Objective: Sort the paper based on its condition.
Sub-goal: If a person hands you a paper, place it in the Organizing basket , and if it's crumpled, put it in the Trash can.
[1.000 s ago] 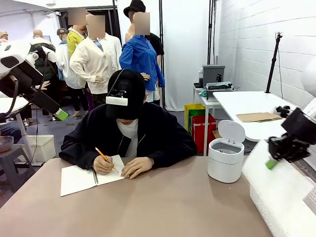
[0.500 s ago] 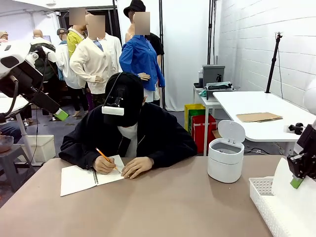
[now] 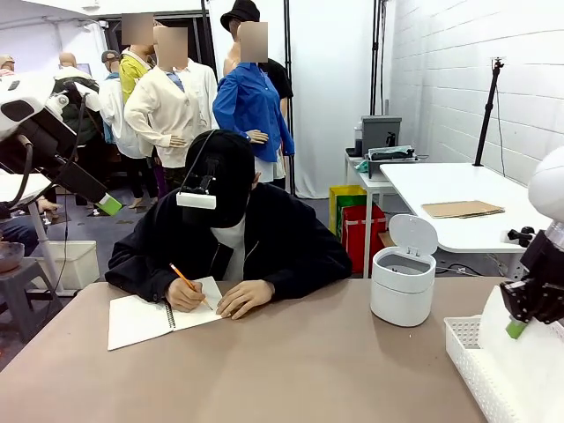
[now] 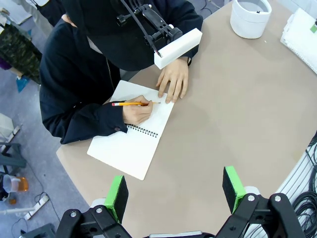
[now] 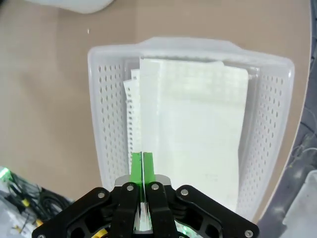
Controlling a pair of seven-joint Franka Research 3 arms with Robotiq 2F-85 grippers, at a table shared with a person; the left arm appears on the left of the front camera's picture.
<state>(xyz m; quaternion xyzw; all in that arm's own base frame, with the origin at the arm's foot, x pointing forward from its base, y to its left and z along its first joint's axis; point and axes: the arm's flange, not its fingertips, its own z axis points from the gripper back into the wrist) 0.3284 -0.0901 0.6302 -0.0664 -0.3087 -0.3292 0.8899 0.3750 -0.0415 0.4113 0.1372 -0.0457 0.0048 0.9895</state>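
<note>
The right gripper (image 5: 142,163) has its fingers pressed together, pinching a sheet of paper (image 5: 198,129) over the white basket (image 5: 101,109), while the left gripper (image 4: 174,191) hangs spread above the worktop (image 4: 237,114)

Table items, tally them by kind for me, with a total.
Spiral notebook: 1
Pencil: 1
White lidded bin: 1
White perforated basket: 1
Paper sheets, visible in basket: at least 2, one pinched by the right gripper
Total: at least 6
</note>
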